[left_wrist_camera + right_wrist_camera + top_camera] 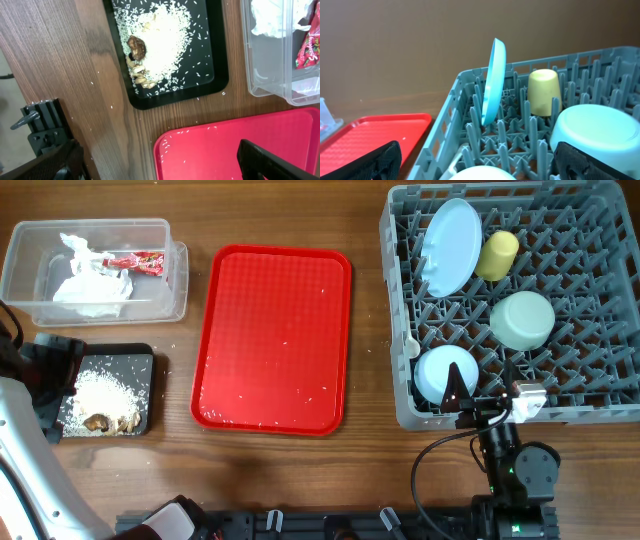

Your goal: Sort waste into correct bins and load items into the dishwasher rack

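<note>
Four dishes racked, two bits of rubbish in the tub, one pile of rice in the black tray

The rack point(580, 415) fills the right of the frame with one plate point(450, 245) on edge, one yellow cup point(497, 255), one green bowl point(522, 320) and one blue bowl point(440, 370), both upside down, plus one white utensil point(412, 345) at its left wall, can't tell if it's the fork or the spoon. Upper left, the tub point(180, 280) has one napkin point(90, 288) and one wrapper point(135, 263). Below it the black tray point(150, 415) holds the rice point(105, 390) and a few brown lumps point(105, 421). The red tray point(270, 330) in the centre only has stray grains. The left gripper point(160, 150) hangs by the black tray, fingers wide apart, nothing in them. The right gripper point(477, 150) is at the rack's lower edge by the blue bowl, fingers also spread and empty.
</note>
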`<control>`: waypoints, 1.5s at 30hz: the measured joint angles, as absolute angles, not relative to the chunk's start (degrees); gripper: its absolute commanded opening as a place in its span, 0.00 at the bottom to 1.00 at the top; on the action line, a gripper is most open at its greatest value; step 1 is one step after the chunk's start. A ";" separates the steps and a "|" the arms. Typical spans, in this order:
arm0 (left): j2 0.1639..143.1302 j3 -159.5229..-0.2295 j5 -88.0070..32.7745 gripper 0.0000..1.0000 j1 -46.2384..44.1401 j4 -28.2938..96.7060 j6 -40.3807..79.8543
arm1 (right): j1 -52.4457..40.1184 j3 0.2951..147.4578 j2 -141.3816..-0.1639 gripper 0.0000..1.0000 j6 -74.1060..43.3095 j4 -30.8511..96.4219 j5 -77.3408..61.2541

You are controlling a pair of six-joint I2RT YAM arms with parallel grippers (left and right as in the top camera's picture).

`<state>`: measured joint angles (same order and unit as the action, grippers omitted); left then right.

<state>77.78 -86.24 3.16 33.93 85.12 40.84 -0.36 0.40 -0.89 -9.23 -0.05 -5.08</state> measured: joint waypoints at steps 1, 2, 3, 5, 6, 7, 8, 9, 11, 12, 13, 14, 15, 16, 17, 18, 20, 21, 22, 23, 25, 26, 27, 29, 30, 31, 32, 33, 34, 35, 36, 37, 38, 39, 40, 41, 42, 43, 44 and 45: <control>77.78 -86.24 3.18 1.00 33.93 85.08 40.82 | -0.36 0.40 -0.86 1.00 -8.64 -0.05 -4.93; 77.78 -86.24 3.16 1.00 33.93 85.10 40.82 | -0.36 0.40 -0.89 1.00 -8.38 -0.05 -4.89; 77.78 -86.24 3.18 1.00 33.93 85.10 40.84 | -0.36 0.40 -0.89 1.00 -7.94 -0.05 -4.86; 77.78 -86.24 3.16 1.00 33.93 85.10 40.82 | -0.36 0.40 -0.89 1.00 -7.42 -0.05 -4.86; 77.78 -86.24 3.18 1.00 33.93 85.10 40.82 | -0.36 0.40 -0.89 1.00 -7.38 -0.05 -4.86; 77.78 -86.24 3.16 1.00 33.93 85.10 40.82 | -0.36 0.40 -0.86 1.00 -7.38 -0.05 -4.86; 77.78 -86.24 3.16 1.00 33.93 85.10 40.82 | -0.36 0.40 -0.86 1.00 -7.35 -0.05 -4.86; 77.78 -86.24 3.16 1.00 33.93 85.10 40.82 | -0.36 0.40 -0.89 1.00 -7.33 -0.05 -4.86; 77.78 -86.24 3.16 1.00 33.93 85.10 40.84 | -0.36 0.40 -0.89 1.00 -7.20 -0.05 -4.86; 77.78 -86.24 3.16 1.00 33.93 85.10 40.82 | -0.36 0.40 -0.89 1.00 -7.20 -0.05 -4.86; 77.78 -86.24 3.16 1.00 33.93 85.10 40.82 | -0.36 0.40 -0.86 1.00 -7.20 -0.05 -4.86; 77.78 -86.24 3.16 1.00 33.93 85.10 40.84 | -0.36 0.40 -0.89 1.00 -7.20 -0.03 -4.86; 77.78 -86.24 3.18 1.00 33.93 85.10 40.82 | -0.36 0.40 -0.89 1.00 -7.20 -0.05 -4.86; 77.78 -86.24 3.16 1.00 33.93 85.10 40.84 | -0.36 0.40 -0.89 0.99 -7.20 -0.05 -4.86; 77.78 -86.24 3.16 1.00 33.93 85.10 40.82 | -0.36 0.40 -0.89 1.00 -7.20 -0.05 -4.86; 77.78 -86.24 3.16 1.00 33.93 85.10 40.82 | -0.36 0.40 -0.89 1.00 -7.20 -0.05 -4.86; 77.78 -86.24 3.18 1.00 33.93 85.10 40.84 | -0.36 0.40 -0.89 1.00 -7.20 -0.05 -4.86; 77.78 -86.24 3.16 1.00 33.93 85.10 40.82 | -0.36 0.40 -0.89 1.00 -7.20 -0.05 -4.86; 77.78 -86.24 3.18 1.00 33.93 85.10 40.82 | -0.36 0.40 -0.89 1.00 -7.20 -0.05 -4.86; 77.78 -86.24 3.16 1.00 33.93 85.10 40.84 | -0.36 0.40 -0.89 1.00 -7.20 -0.05 -4.86; 77.78 -86.24 3.16 1.00 33.93 85.10 40.82 | -0.36 0.40 -0.89 1.00 -7.20 -0.05 -4.86; 77.78 -86.24 3.16 1.00 33.93 85.10 40.84 | -0.36 0.40 -0.89 1.00 -7.20 -0.05 -4.86; 77.78 -86.24 3.16 1.00 33.93 85.10 40.82 | -0.36 0.40 -0.89 1.00 -7.20 -0.05 -4.86; 77.78 -86.24 3.16 1.00 33.93 85.10 40.84 | -0.36 0.40 -0.89 1.00 -7.20 -0.05 -4.86; 77.78 -86.24 3.16 1.00 33.93 85.10 40.82 | -0.36 0.40 -0.89 1.00 -7.20 -0.05 -4.86; 77.78 -86.24 3.16 1.00 33.93 85.10 40.84 | -0.36 0.40 -0.89 1.00 -7.20 -0.05 -4.86; 77.78 -86.24 3.18 1.00 33.93 85.10 40.84 | -0.36 0.40 -0.89 1.00 -7.20 -0.05 -4.86; 77.78 -86.24 3.16 1.00 33.93 85.10 40.82 | -0.36 0.40 -0.89 1.00 -7.20 -0.05 -4.86; 77.78 -86.24 3.16 1.00 33.93 85.10 40.84 | -0.36 0.40 -0.86 1.00 -7.20 -0.05 -4.86; 77.78 -86.24 3.16 1.00 33.93 85.10 40.82 | -0.36 0.40 -0.86 1.00 -7.20 -0.05 -4.86; 77.78 -86.24 3.16 1.00 33.93 85.10 40.82 | -0.36 0.40 -0.89 1.00 -7.20 -0.05 -4.86; 77.78 -86.24 3.16 1.00 33.93 85.10 40.84 | -0.36 0.40 -0.89 1.00 -7.20 -0.05 -4.86; 77.78 -86.24 3.16 1.00 33.93 85.10 40.82 | -0.36 0.40 -0.89 1.00 -7.20 -0.05 -4.86; 77.78 -86.24 3.16 1.00 33.93 85.10 40.82 | -0.36 0.40 -0.89 1.00 -7.20 -0.05 -4.86; 77.78 -86.24 3.16 1.00 33.93 85.14 40.82 | -0.36 0.40 -0.89 1.00 -7.20 -0.05 -4.86; 77.78 -86.24 3.14 1.00 33.93 85.27 40.84 | -0.36 0.40 -0.89 1.00 -7.20 -0.05 -4.86; 77.78 -86.24 3.11 1.00 33.93 85.65 40.82 | -0.36 0.40 -0.89 1.00 -7.20 -0.05 -4.86; 77.78 -86.24 3.11 1.00 33.93 85.95 40.82 | -0.36 0.40 -0.89 1.00 -7.20 -0.05 -4.86; 77.67 -86.24 3.07 1.00 33.93 86.41 40.84 | -0.36 0.40 -0.89 1.00 -7.20 -0.05 -4.86; 77.34 -86.17 2.98 1.00 33.91 87.05 40.82 | -0.36 0.40 -0.89 1.00 -7.20 -0.05 -4.86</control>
<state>77.34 -86.17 2.98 33.91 87.05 40.82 -0.36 0.40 -0.89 -7.20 -0.05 -4.86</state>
